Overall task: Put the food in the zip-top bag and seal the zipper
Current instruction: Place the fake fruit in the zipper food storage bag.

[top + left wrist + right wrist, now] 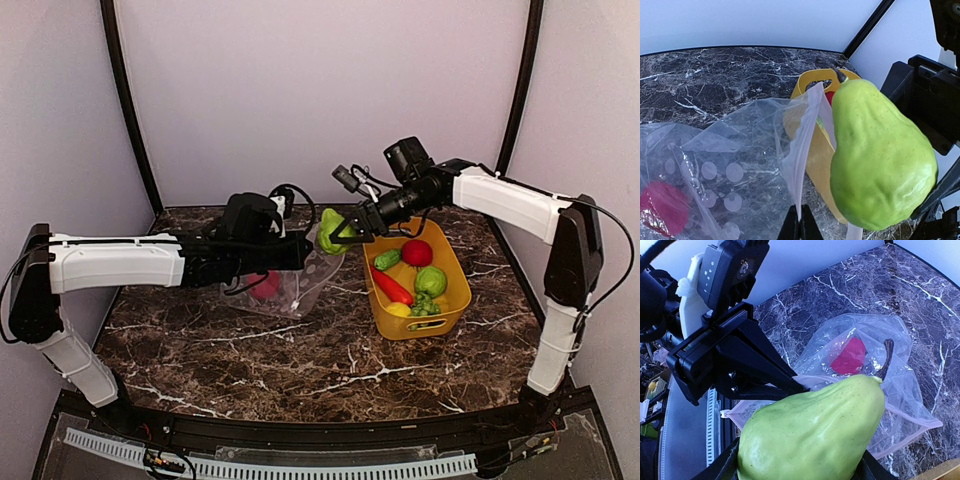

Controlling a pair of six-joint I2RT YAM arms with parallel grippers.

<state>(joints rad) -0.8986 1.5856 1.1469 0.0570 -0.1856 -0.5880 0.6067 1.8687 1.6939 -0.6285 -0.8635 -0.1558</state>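
Observation:
My right gripper (347,229) is shut on a green pear (327,233), a piece of the food, and holds it in the air just right of the zip-top bag's (300,290) raised mouth. The pear (815,430) fills the right wrist view above the bag (900,390). My left gripper (800,227) is shut on the zipper (807,145), lifting that edge of the mouth. The pear (880,155) hangs close beside it. One red piece (849,356) lies inside the bag. More food sits in the yellow basket (456,268): a red round one (417,252), a green one (431,281), a red pepper (392,288).
The yellow basket stands right of the bag, near the table's back right corner. Both arms meet above the table's middle back. Grey walls close the back and sides, and a black rail runs along the near edge (300,440).

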